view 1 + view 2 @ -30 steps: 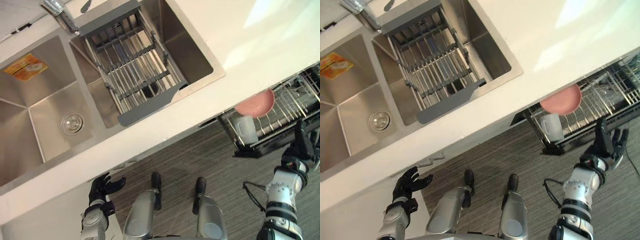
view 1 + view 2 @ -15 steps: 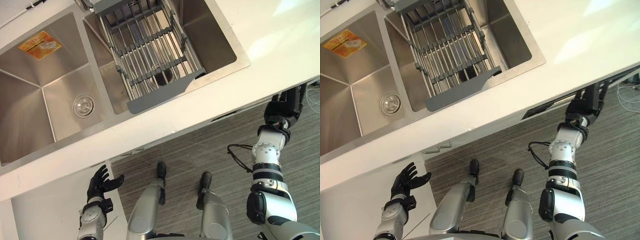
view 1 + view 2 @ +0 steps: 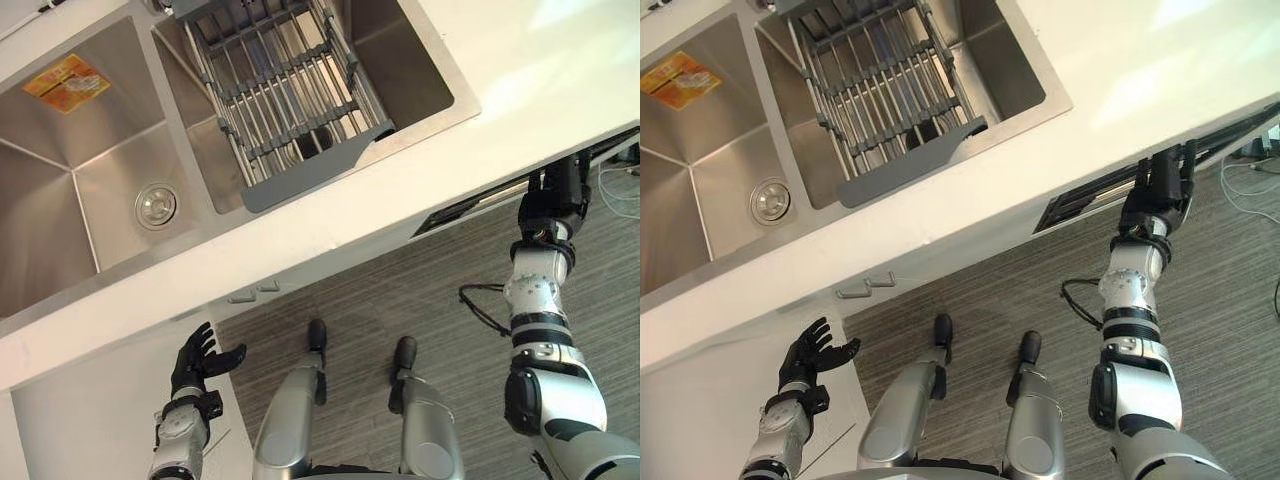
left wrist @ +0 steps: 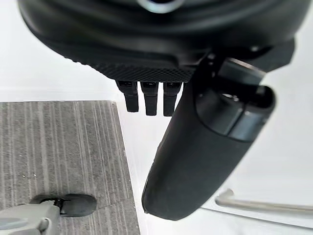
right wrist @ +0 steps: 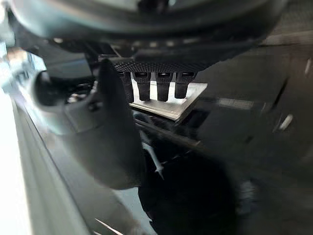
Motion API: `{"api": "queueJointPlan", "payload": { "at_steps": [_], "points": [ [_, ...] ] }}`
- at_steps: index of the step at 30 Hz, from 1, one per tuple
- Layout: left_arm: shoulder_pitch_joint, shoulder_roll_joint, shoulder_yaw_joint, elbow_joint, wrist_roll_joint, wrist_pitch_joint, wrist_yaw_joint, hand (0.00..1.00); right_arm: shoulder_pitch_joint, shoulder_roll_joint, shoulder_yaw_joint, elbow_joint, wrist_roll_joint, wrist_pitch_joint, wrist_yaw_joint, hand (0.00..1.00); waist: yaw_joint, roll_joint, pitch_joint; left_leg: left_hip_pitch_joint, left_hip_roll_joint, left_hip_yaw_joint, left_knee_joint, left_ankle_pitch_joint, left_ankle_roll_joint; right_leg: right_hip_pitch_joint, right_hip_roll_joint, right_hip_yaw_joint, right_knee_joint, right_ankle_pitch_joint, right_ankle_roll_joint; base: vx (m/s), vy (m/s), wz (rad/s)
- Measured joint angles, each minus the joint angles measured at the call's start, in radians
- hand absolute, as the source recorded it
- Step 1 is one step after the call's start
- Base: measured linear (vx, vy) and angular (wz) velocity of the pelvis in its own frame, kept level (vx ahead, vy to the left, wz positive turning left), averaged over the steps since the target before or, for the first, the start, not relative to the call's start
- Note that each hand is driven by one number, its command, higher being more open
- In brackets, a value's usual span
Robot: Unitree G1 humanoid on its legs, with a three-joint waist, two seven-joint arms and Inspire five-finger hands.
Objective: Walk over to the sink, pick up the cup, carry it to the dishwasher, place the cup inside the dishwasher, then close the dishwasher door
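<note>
Right of the sink, under the counter edge: right hand with fingers straight and apart, up against the dark dishwasher door, almost shut; below the sink, left hand idle, fingers spread, empty; cannot tell where the cup lies.

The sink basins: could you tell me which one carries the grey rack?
The right basin, spanned by the rack; the left basin bears an orange sticker instead.

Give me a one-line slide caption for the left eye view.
Right hand up at the dishwasher door beneath the white counter, left hand open low, drying rack across the sink.
</note>
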State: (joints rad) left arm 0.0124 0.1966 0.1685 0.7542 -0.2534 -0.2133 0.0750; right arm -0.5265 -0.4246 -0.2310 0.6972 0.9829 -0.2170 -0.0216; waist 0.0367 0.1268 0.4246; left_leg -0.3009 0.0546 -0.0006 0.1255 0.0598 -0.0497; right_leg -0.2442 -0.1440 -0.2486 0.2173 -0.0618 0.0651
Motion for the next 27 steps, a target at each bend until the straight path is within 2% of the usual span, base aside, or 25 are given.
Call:
{"api": "queueJointPlan", "payload": {
  "at_steps": [3, 6, 7, 10, 11, 13, 16, 21, 27],
  "points": [
    [0.001, 0.011, 0.0, 0.005, 0.001, 0.0, -0.007, 0.9, 0.139, 0.034, 0.032, 0.003, -0.098, 0.053, 0.027, 0.9, -0.003, -0.023, -0.011, 0.038, -0.002, -0.013, -0.017, 0.002, -0.004, 0.042, 0.0, -0.014, -0.009, -0.009, 0.002, 0.03, -0.001, 0.16],
    [0.004, 0.038, 0.001, 0.032, 0.01, 0.004, -0.011, 0.9, 0.3, 0.091, 0.039, 0.01, -0.237, 0.107, 0.031, 0.9, -0.004, -0.06, -0.031, 0.073, -0.008, -0.017, -0.029, 0.002, -0.004, 0.08, -0.006, -0.025, -0.016, -0.017, 0.006, 0.01, 0.008, 0.11],
    [0.007, 0.041, 0.003, 0.037, 0.014, 0.006, -0.011, 0.9, 0.329, 0.098, 0.038, 0.009, -0.254, 0.112, 0.031, 0.9, -0.006, -0.068, -0.036, 0.083, -0.01, -0.017, -0.034, 0.002, -0.004, 0.09, -0.008, -0.027, -0.019, -0.018, 0.007, 0.01, 0.031, 0.09],
    [0.057, 0.059, 0.013, 0.04, 0.022, 0.018, -0.012, 0.9, 0.497, 0.141, 0.005, -0.028, -0.352, 0.117, 0.038, 0.9, -0.027, -0.123, -0.097, 0.122, -0.021, -0.016, -0.061, 0.0, -0.002, 0.125, -0.017, -0.03, -0.038, -0.024, 0.015, 0.03, 0.031, 0.04],
    [0.06, 0.059, 0.016, 0.041, 0.022, 0.019, -0.012, 0.9, 0.51, 0.144, -0.002, -0.031, -0.364, 0.117, 0.04, 0.9, -0.027, -0.127, -0.104, 0.125, -0.022, -0.015, -0.063, 0.0, -0.002, 0.129, -0.017, -0.029, -0.04, -0.024, 0.016, 0.05, 0.015, -0.01],
    [0.091, 0.059, 0.032, 0.041, 0.042, 0.02, -0.014, 0.9, 0.601, 0.151, -0.032, -0.037, -0.456, 0.117, 0.042, 0.9, -0.032, -0.153, -0.153, 0.158, -0.026, -0.014, -0.074, -0.009, 0.001, 0.165, -0.018, -0.029, -0.063, -0.024, 0.021, 0.06, 0.012, -0.04],
    [0.111, 0.058, 0.042, 0.042, 0.059, 0.022, -0.025, 0.9, 0.661, 0.151, -0.047, -0.036, -0.571, 0.117, 0.043, 0.9, -0.045, -0.164, -0.189, 0.195, -0.029, -0.011, -0.087, -0.012, 0.001, 0.199, -0.021, -0.029, -0.076, -0.028, 0.026, 0.06, 0.006, -0.02],
    [0.139, 0.057, 0.046, 0.067, 0.096, 0.035, -0.048, 0.9, 0.707, 0.152, -0.046, -0.02, -0.773, 0.118, 0.067, 0.9, -0.053, -0.154, -0.245, 0.233, -0.03, -0.009, -0.111, -0.012, 0.001, 0.235, -0.02, -0.031, -0.098, -0.027, 0.028, 0.02, -0.001, -0.01],
    [0.158, 0.057, 0.047, 0.082, 0.136, 0.038, -0.087, 0.9, 0.71, 0.152, -0.046, 0.037, -0.864, 0.12, 0.093, 0.9, -0.053, -0.154, -0.269, 0.301, -0.031, -0.008, -0.125, -0.012, 0.002, 0.302, -0.019, -0.032, -0.11, -0.027, 0.029, -0.01, -0.004, 0.0]
  ]
}}
